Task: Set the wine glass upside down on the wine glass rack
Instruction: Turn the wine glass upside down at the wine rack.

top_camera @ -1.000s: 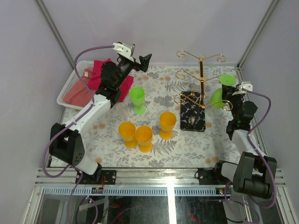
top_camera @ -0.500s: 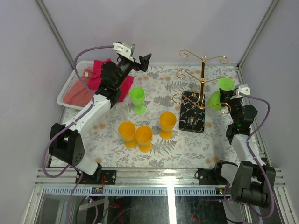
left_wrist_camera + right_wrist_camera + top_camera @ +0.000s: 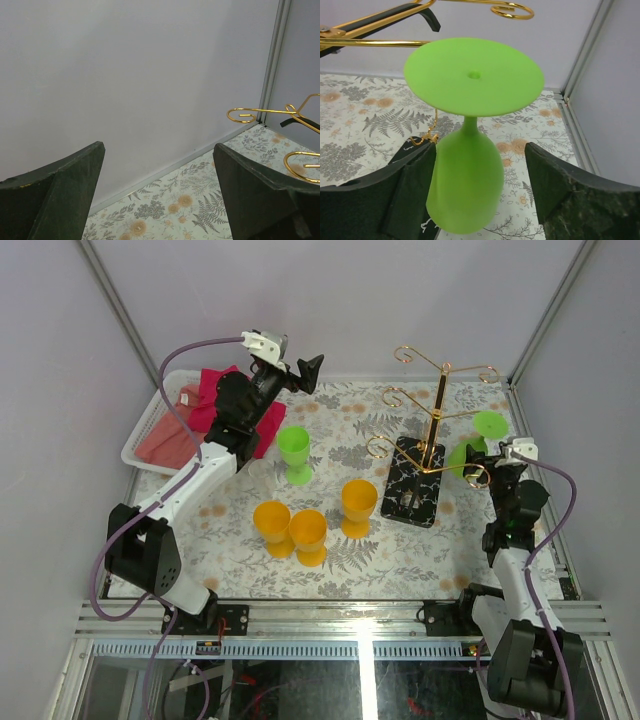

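Top cam: left gripper [image 3: 303, 374] is raised near the back wall, jaws spread, empty. Right gripper [image 3: 493, 461] is at the right edge of the table [image 3: 400, 562], around the green wine glass [image 3: 463, 454]. Glass is upside down, foot up, just right of the wine glass rack [image 3: 437, 418] pole and in among its right-hand curled arms. Green goblet [image 3: 293, 448] and three orange goblets [image 3: 308, 533] stand upright mid-table. Basket [image 3: 138, 430] with red cloths [image 3: 230, 400] is back left. Left wrist cam: fingers wide apart, wall and two gold curls beyond. Right wrist cam: glass inverted between the fingers [image 3: 410, 192], clear of the table. Left finger is at the bowl, with a visible gap to the right finger, so spread, not clamped. Gold wire sits right beside the stem; can't tell if the glass hangs on it.
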`<state>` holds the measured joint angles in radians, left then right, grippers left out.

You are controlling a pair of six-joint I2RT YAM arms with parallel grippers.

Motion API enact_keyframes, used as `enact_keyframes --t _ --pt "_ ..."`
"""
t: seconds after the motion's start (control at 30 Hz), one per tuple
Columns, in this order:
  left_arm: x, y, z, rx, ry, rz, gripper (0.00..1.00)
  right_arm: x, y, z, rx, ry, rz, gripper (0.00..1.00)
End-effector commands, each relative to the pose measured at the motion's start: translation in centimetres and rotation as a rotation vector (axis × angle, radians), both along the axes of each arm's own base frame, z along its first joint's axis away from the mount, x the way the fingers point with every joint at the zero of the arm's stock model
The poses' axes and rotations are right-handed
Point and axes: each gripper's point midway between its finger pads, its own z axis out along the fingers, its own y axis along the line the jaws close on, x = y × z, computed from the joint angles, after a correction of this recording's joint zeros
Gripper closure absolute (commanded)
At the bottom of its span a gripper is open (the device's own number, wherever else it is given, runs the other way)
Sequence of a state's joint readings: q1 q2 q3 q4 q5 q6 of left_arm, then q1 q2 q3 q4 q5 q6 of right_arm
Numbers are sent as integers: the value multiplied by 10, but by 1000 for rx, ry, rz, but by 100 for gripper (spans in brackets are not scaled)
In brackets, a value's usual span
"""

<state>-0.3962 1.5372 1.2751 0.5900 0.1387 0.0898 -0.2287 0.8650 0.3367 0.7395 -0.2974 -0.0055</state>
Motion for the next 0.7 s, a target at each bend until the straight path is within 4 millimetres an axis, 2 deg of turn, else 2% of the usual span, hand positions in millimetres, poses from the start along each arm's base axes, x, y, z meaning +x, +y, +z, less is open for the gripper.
enact_keyframes --t 0.0,0.2,0.5,0.67 --pt "-1 6 17 -16 -43 15 11 -2 -9 9 -4 -36 -60 19" --pt "0 6 15 -8 -39 17 10 -6 -12 -1 15 -14 -82 15" --pt "2 5 15 -8 -38 16 10 -21 -42 -13 49 9 -270 4" --pt "5 3 13 -5 -31 13 10 -20 -52 -19 73 43 -329 2"
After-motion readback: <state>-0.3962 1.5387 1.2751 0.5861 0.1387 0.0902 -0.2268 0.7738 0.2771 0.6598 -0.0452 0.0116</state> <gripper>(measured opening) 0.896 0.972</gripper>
